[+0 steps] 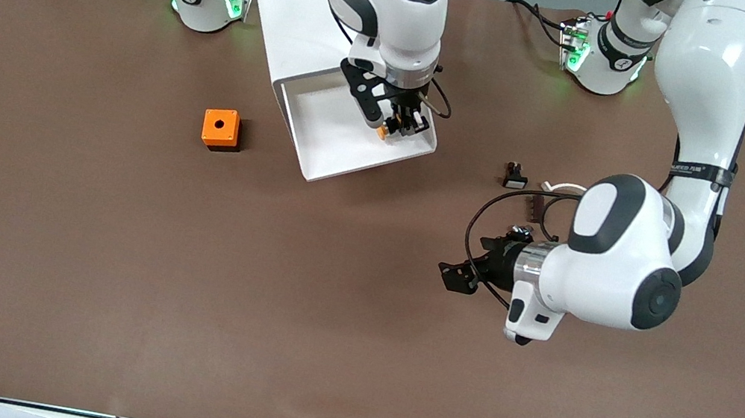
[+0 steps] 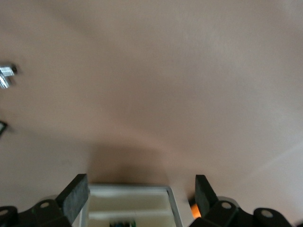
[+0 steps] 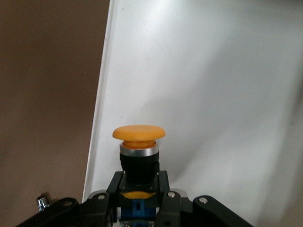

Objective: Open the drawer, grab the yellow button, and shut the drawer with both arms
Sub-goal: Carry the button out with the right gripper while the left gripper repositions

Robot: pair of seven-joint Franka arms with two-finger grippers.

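Observation:
The drawer (image 1: 334,146) stands pulled out of the white cabinet (image 1: 293,6) toward the front camera. My right gripper (image 1: 398,125) reaches down into it and is shut on the button (image 1: 383,132). In the right wrist view the button (image 3: 138,142) shows an orange cap on a black and blue body, clamped by its body in the right gripper (image 3: 138,189) over the drawer's white floor (image 3: 213,94). My left gripper (image 1: 468,261) hangs open and empty over bare table toward the left arm's end. The left wrist view shows the left gripper (image 2: 139,191) with its fingers wide apart.
An orange box with a hole (image 1: 220,128) sits on the table beside the drawer, toward the right arm's end. A small black part with a white face (image 1: 515,176) lies toward the left arm's end, close to the left arm's cables.

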